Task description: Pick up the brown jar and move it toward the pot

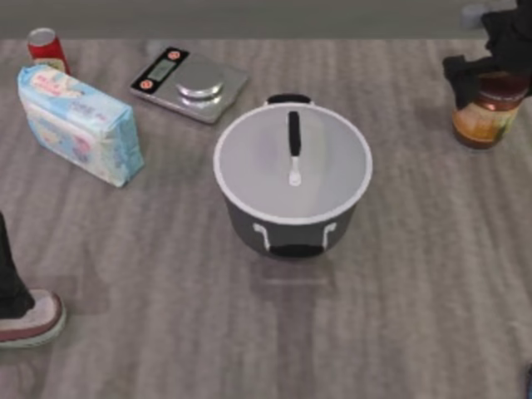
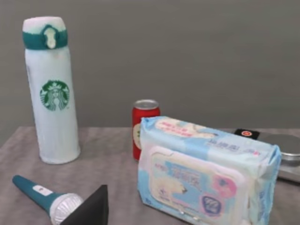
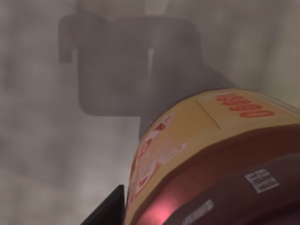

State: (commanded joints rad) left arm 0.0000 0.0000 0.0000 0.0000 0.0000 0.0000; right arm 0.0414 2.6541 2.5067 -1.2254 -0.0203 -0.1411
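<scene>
The brown jar (image 1: 486, 116), with its orange-yellow label, is at the table's far right, well to the right of the pot. My right gripper (image 1: 490, 68) reaches down over its lid from the back and is shut on it. In the right wrist view the jar (image 3: 211, 154) fills the near field, one black finger (image 3: 110, 208) presses its label, and a shadow lies on the table below. The dark grey pot (image 1: 291, 166), lid and black bar handle on top, stands mid-table. My left arm (image 1: 7, 274) is parked at the left edge; one dark finger (image 2: 91, 208) shows, nothing held.
A blue wipes pack (image 1: 79, 125) lies at the left, a red can (image 1: 47, 48) behind it, and a silver scale (image 1: 189, 83) behind the pot. A grey shoe-like thing (image 1: 29, 320) sits front left. The left wrist view adds a white bottle (image 2: 51, 93) and a teal-handled tool (image 2: 37, 194).
</scene>
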